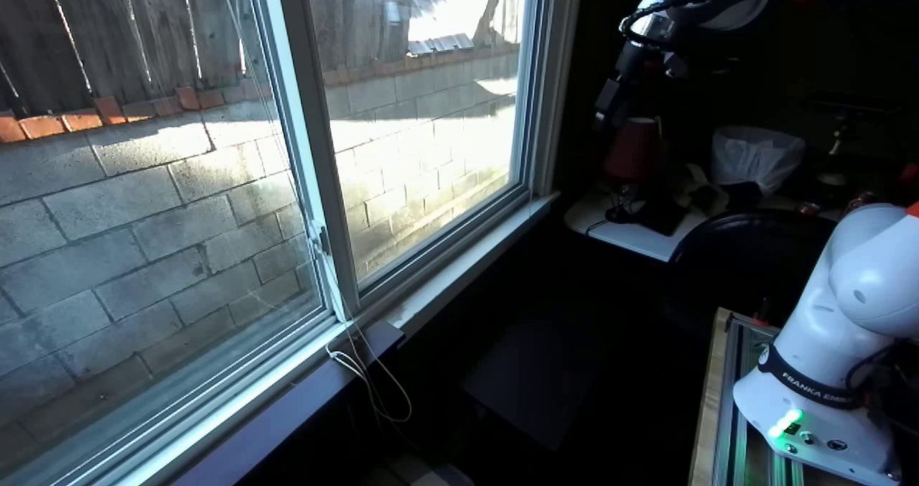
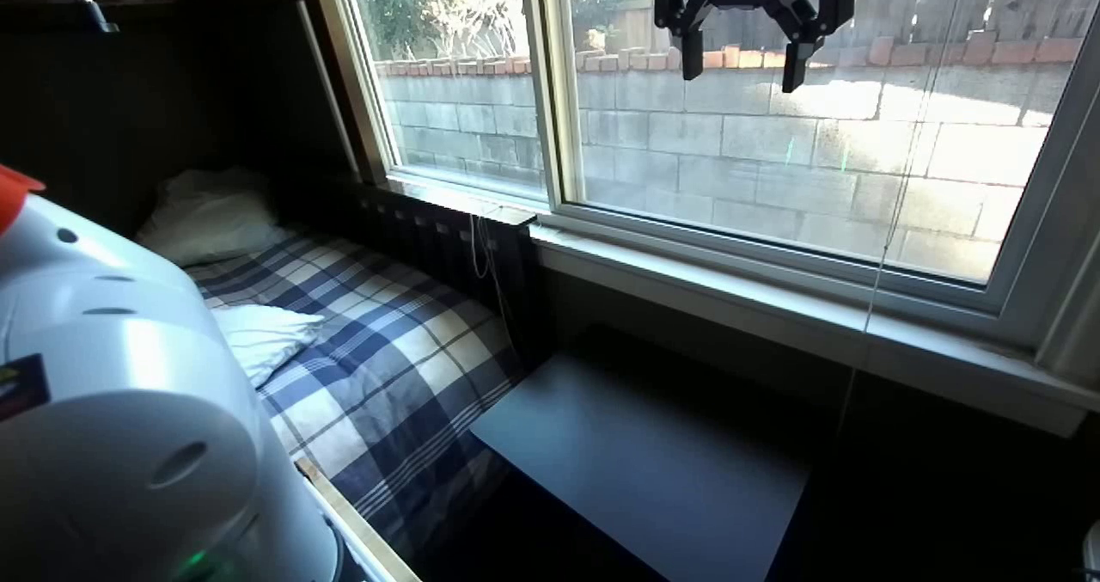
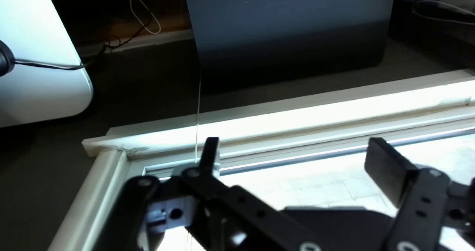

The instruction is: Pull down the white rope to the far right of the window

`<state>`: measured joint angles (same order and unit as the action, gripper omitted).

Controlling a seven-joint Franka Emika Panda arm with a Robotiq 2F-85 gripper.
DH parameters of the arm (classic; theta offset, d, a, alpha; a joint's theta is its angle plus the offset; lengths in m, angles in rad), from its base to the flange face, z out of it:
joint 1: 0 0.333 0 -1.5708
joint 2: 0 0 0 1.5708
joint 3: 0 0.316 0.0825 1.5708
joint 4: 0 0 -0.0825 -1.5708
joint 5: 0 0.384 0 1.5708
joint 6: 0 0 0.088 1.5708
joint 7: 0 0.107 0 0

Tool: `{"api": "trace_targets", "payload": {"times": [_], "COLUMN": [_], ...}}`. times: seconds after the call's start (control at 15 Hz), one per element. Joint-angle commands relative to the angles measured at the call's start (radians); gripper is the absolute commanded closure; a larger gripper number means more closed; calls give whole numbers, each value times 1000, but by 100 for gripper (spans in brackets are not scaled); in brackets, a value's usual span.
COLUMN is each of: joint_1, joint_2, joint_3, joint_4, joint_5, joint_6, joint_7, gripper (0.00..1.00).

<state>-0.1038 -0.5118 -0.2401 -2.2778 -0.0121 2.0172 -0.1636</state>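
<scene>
The window [image 1: 431, 163] has a pale frame and shows in both exterior views [image 2: 773, 260]. Its blind is out of view. The thin white rope [image 2: 877, 281] hangs in front of the window's right part and runs down past the sill. My gripper [image 2: 743, 70] is open and empty, high in front of the glass, to the left of the rope in that view. It also shows in an exterior view [image 1: 604, 109]. In the wrist view, the rope [image 3: 197, 132] passes just outside the left finger of the gripper [image 3: 295, 154], not between the fingers. I cannot tell how far apart they are in depth.
A dark tabletop [image 2: 644, 462] lies below the sill [image 2: 773, 307]. Another looped cord [image 1: 409, 407] hangs at the window's middle divider. A bed with a plaid cover [image 2: 369, 350] stands at the left. A white desk [image 1: 624, 235] carries a red lamp [image 1: 633, 148].
</scene>
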Motion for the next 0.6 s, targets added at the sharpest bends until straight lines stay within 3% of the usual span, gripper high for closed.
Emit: {"api": "trace_targets", "payload": {"times": [0.0,0.2,0.53], "joint_1": [-15,-17,-5], "joint_2": [3,27,123], "joint_3": [12,15,1], "joint_4": [2,-14,-64], "joint_5": [8,8,23], "joint_6": [-2,59,381], "joint_7": [-7,8,-25], "gripper": [0,0,0]}}
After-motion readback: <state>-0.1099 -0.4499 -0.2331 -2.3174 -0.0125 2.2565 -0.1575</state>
